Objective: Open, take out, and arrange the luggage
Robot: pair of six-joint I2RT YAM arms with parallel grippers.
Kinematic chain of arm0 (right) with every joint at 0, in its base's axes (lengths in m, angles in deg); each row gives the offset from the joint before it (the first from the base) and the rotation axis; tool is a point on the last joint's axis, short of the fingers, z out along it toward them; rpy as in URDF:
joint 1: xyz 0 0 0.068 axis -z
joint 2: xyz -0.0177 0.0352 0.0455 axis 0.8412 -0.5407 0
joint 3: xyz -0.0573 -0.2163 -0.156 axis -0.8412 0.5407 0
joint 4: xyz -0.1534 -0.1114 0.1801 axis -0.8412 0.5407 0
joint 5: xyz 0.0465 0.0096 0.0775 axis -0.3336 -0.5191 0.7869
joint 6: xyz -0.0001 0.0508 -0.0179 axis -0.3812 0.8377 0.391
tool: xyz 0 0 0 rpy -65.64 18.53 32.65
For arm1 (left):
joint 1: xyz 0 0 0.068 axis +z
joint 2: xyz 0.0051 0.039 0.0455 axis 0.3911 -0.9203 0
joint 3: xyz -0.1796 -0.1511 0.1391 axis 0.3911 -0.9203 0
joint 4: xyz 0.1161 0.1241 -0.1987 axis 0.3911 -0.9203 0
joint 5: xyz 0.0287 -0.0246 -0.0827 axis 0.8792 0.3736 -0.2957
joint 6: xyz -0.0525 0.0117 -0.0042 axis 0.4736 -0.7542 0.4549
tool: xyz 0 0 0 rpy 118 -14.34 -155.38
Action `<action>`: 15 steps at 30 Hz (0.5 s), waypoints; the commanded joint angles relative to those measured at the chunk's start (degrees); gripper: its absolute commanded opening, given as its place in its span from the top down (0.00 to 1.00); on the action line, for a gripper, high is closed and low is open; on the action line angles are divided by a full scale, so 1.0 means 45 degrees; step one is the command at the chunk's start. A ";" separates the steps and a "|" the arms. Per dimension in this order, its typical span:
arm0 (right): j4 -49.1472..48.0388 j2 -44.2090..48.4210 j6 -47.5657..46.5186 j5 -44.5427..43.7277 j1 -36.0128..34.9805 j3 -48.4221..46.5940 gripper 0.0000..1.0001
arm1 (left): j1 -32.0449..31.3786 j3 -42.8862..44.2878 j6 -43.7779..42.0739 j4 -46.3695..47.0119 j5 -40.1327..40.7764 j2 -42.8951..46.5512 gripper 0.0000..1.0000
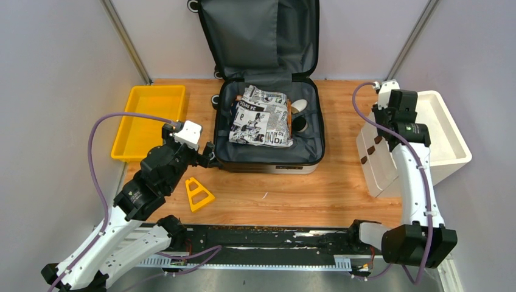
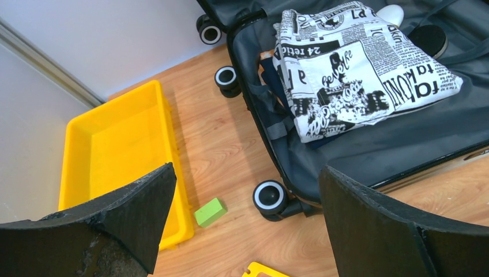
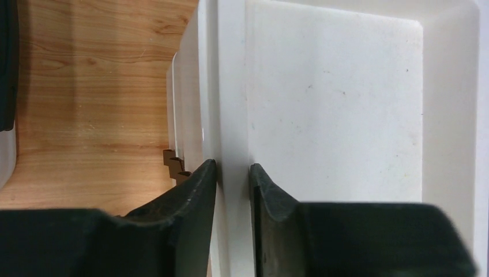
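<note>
Two grippers: my left gripper (image 2: 245, 173) is wide open beside the open luggage (image 1: 307, 141) at the back of the table (image 1: 341, 188). My right gripper (image 3: 233, 168) pinches the white bin (image 3: 334, 115) wall. The hard shell may roll; I'd grab the soft cloth (image 1: 261, 115) by its edge.

We see wooden table (image 1: 341, 188). On it, far centre: luggage (image 1: 310, 143), lying open, lid raised at back. We note yellow tray (image 1: 155, 89) at far left, small green block (image 2: 210, 212) just beside tray's near corner. Yellow triangular piece (image 1: 204, 203) lies near front left. White bin (image 1: 444, 131) sits at right edge.
</note>
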 commanded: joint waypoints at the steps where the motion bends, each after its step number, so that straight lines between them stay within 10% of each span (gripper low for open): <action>1: 0.0309 0.0185 -0.0132 0.1220 -0.0074 -0.0217 0.78 | -0.0007 -0.0009 -0.0199 0.0528 -0.0091 0.0083 0.00; 15: 0.0427 0.0868 -0.0939 0.3408 -0.0055 -0.0585 1.00 | -0.0007 -0.0013 -0.0191 0.0545 -0.0093 0.0171 0.00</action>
